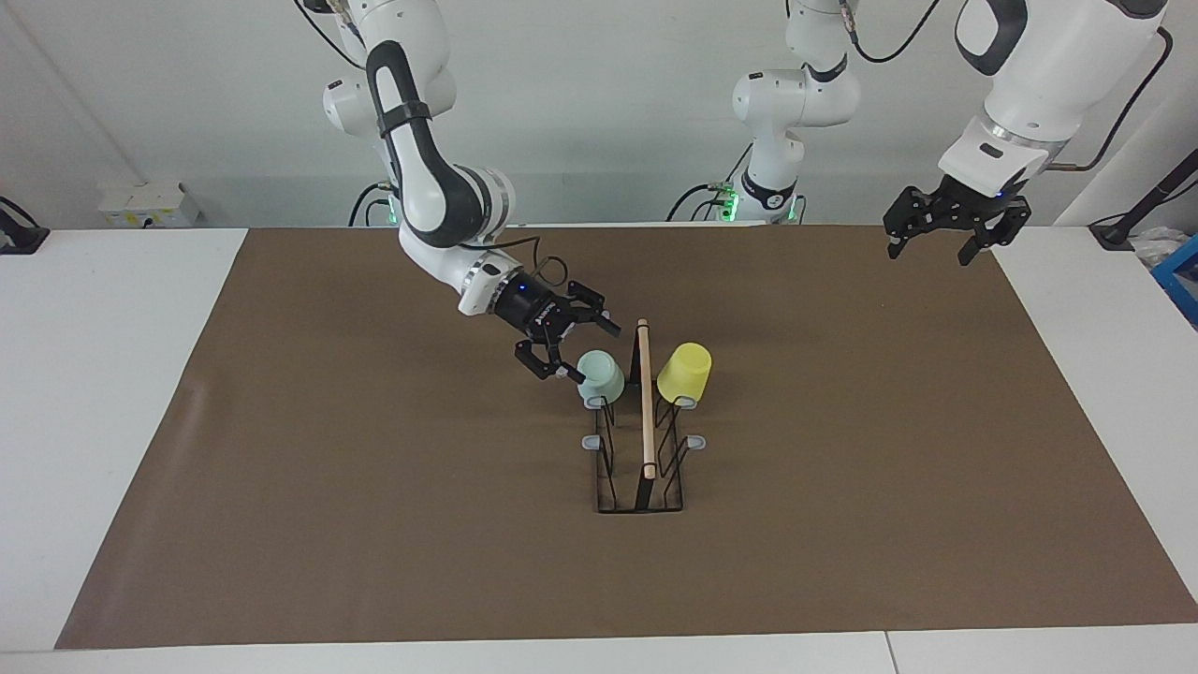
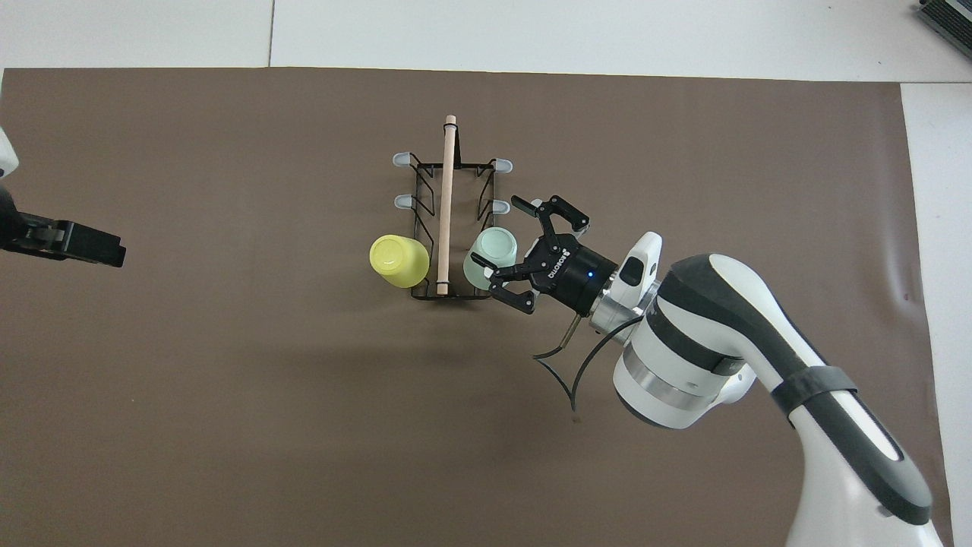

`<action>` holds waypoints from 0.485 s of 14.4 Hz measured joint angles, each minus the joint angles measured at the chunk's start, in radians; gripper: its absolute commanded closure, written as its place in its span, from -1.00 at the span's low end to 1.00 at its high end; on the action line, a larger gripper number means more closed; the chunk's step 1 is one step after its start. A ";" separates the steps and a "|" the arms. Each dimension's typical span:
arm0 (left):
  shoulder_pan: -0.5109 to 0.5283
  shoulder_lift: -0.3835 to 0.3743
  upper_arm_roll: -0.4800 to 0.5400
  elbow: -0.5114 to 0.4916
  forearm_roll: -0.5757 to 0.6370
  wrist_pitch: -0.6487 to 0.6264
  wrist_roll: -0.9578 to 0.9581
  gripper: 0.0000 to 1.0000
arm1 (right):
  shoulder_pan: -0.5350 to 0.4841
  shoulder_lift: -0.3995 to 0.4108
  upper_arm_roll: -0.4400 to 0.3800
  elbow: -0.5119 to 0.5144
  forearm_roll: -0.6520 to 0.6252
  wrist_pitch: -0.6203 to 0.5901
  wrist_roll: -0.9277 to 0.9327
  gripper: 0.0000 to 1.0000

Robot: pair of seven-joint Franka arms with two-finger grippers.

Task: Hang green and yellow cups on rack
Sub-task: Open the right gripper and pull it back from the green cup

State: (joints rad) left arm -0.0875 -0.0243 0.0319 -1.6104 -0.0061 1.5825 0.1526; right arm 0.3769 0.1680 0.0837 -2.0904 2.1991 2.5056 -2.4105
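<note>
The rack (image 1: 640, 449) stands at mid-frame in the facing view, on the brown mat (image 1: 374, 524), its wooden rod (image 1: 645, 398) running along the top from the robots' end toward the lower edge of the frame. In the overhead view the rack (image 2: 452, 228) sits just above centre. Both cups hang upside down on the two prongs at the rack's robot end, one on each side of the rod. The green cup (image 1: 601, 375) is on the side toward the right arm; the yellow cup (image 1: 685, 372) is on the side toward the left arm. Overhead, the green cup (image 2: 491, 255) appears right of the rod and the yellow cup (image 2: 399, 260) left of it. The other four prongs, with grey tips (image 1: 591, 442), are bare.

The right gripper (image 1: 576, 351) hangs just beside the green cup, to the cup's left in the facing view, its fingers spread wide and holding nothing. Overhead, the right gripper (image 2: 513, 243) shows one finger (image 2: 524, 203) above the cup and one across it.

The left gripper (image 1: 929, 251) waits in the upper right of the facing view, over the mat's corner, fingers spread and empty. Overhead, only part of the left gripper (image 2: 72, 241) shows at the left edge.
</note>
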 measured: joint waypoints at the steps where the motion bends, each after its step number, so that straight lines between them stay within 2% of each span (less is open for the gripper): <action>1: 0.000 0.000 0.000 0.000 0.000 0.000 0.000 -1.00 | -0.008 -0.005 0.000 0.008 -0.042 0.003 0.034 -1.00; 7: 0.000 -0.001 0.000 0.000 0.000 0.000 0.000 -1.00 | -0.034 -0.038 -0.002 0.048 -0.239 0.011 0.167 -1.00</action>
State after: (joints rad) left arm -0.0875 -0.0248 0.0319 -1.6104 -0.0061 1.5825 0.1526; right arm 0.3427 0.1301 0.0816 -2.0422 1.9598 2.5168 -2.2438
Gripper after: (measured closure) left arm 0.000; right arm 0.000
